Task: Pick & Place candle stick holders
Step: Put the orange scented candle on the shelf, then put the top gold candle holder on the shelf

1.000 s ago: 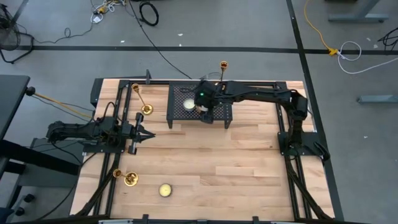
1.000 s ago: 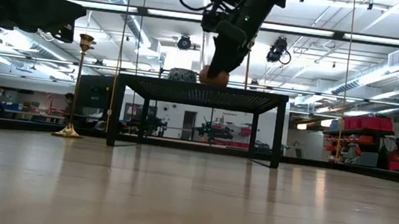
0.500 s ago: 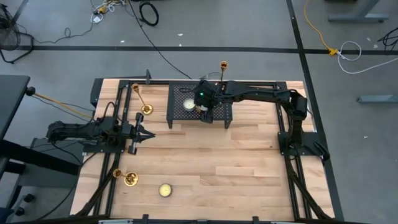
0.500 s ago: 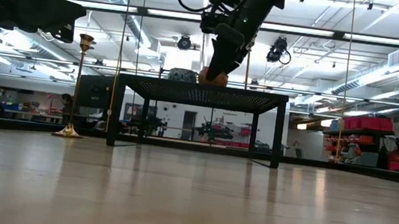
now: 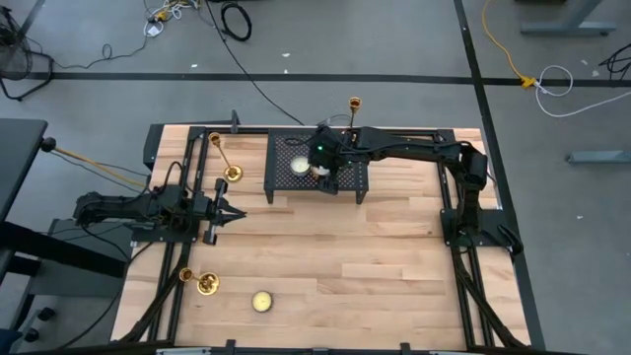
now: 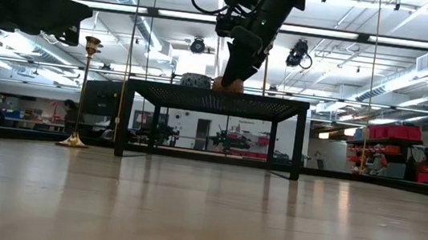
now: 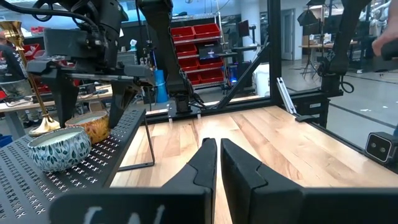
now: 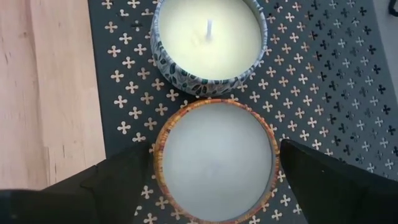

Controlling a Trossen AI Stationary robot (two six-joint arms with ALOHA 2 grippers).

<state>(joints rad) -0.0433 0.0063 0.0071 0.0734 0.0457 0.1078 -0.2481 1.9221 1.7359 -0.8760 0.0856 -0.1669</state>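
Three brass candle stick holders stand upright on their round bases: one (image 5: 225, 158) at the far left of the table, one (image 5: 202, 284) at the near left, and one (image 5: 355, 104) by the black mesh rack's (image 5: 296, 187) far edge, its base hidden by my right arm. My right gripper (image 8: 214, 147) hangs open over the rack, slanting down, with one finger on each side of an orange-rimmed candle tin (image 8: 214, 162) that sits on the mesh. My left gripper (image 5: 229, 212) waits shut at the table's left, pointing level.
A blue patterned candle tin (image 8: 209, 37) with a wick sits on the rack, right against the orange-rimmed tin. Another candle tin (image 5: 261, 301) lies near the table's front edge. The wooden table (image 5: 394, 256) stretches wide between rack and front edge.
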